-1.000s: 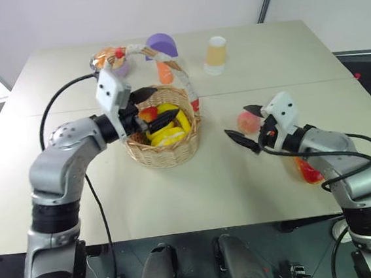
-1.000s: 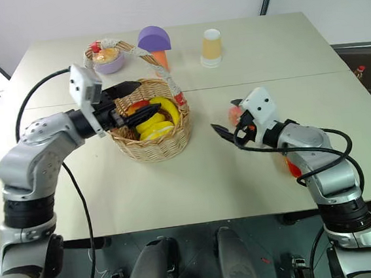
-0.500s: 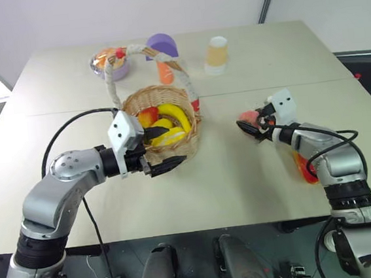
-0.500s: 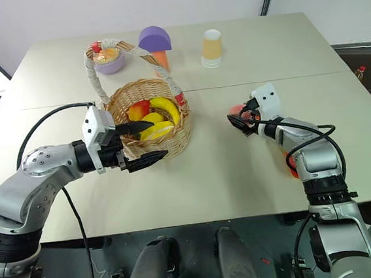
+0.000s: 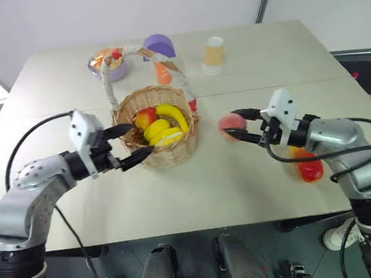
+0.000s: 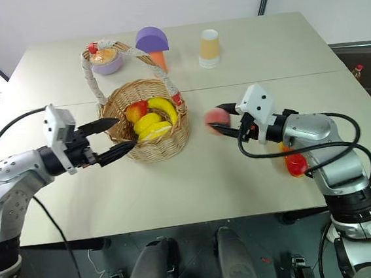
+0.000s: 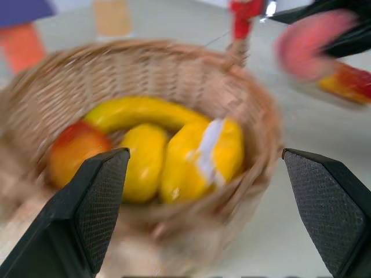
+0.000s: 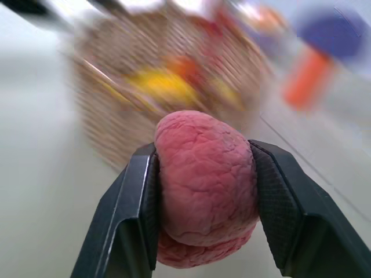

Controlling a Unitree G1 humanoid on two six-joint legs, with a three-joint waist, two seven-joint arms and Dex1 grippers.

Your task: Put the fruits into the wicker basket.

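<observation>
The wicker basket (image 5: 167,150) stands mid-table with its white-wrapped handle arched over it. Inside lie a banana (image 5: 174,114), a yellow lemon (image 5: 157,128) and a red-and-yellow fruit (image 5: 145,117). My left gripper (image 5: 128,144) hangs open just left of the basket's rim, with nothing between its fingers (image 7: 95,202). My right gripper (image 5: 234,125) is shut on the small pink round fruit (image 8: 206,182), held above the table a short way right of the basket. A red-and-yellow oblong fruit (image 5: 308,169) lies on the table beside my right forearm.
At the back of the table stand a small purple bowl (image 5: 108,66) with orange contents, an orange stem with a purple dome cap (image 5: 159,50) and a yellow cup (image 5: 214,53). A seam crosses the tabletop behind the basket.
My right gripper closed on the pink fruit, lifted it off the table and carried it left toward the basket. My left gripper drew out of the basket and sank to its left side.
</observation>
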